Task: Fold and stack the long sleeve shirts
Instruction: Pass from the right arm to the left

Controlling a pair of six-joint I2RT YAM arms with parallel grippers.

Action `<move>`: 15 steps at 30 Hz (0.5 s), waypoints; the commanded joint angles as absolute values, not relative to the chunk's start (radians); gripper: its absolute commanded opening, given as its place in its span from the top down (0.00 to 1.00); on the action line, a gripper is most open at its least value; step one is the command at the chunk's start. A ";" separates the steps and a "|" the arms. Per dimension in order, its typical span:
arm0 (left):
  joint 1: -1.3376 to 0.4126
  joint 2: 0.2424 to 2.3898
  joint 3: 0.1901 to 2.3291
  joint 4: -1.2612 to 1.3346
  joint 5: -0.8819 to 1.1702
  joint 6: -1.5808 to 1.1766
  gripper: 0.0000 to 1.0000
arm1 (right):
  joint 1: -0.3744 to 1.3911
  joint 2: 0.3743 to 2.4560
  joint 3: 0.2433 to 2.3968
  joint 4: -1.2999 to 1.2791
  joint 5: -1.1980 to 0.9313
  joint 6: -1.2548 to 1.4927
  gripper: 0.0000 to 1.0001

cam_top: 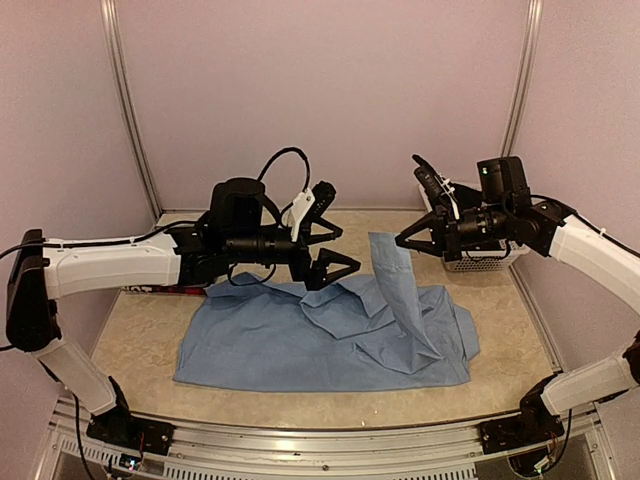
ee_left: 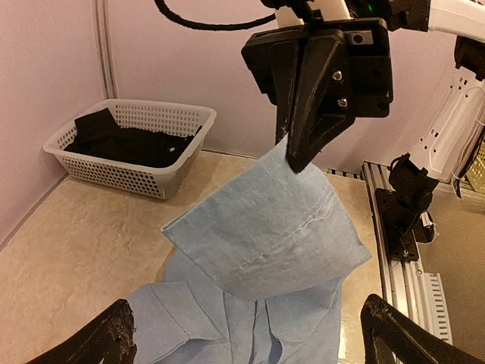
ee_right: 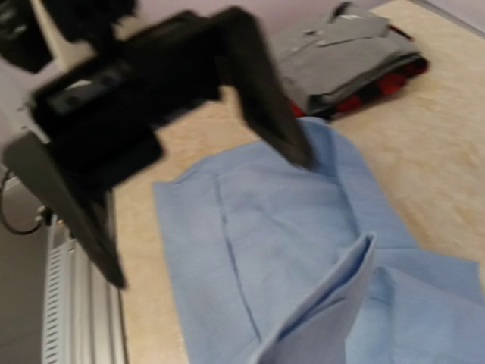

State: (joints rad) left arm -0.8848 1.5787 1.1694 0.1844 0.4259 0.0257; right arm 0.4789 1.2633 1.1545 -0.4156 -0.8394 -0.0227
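Note:
The light blue shirt (cam_top: 290,345) lies spread across the middle of the table. My right gripper (cam_top: 402,242) is shut on its sleeve cuff (cam_top: 392,268) and holds it lifted above the shirt body. The left wrist view shows those jaws (ee_left: 294,155) pinching the cuff's top corner (ee_left: 265,227). My left gripper (cam_top: 330,236) is open and empty, hovering just left of the raised sleeve, with its fingertips (ee_left: 110,341) wide apart. The grey shirt (ee_right: 345,53) lies folded on the red-and-black plaid one (ee_right: 383,85) at the table's far left.
A white mesh basket (ee_left: 129,144) with dark clothes in it stands at the back right (cam_top: 482,262). The aluminium rail (ee_left: 402,258) runs along the table's near edge. Pale walls close in the back and both sides.

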 commanded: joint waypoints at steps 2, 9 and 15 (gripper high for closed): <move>-0.877 1.666 1.293 0.076 0.566 0.235 0.01 | 0.515 1.278 1.166 -0.449 -0.951 -0.067 1.00; -0.876 1.753 1.409 0.005 0.683 0.312 0.02 | 0.564 1.303 1.146 -0.456 -0.945 -0.076 1.00; -0.878 1.837 1.523 -0.142 0.796 0.379 0.12 | 0.581 1.311 1.139 -0.452 -0.971 -0.084 1.00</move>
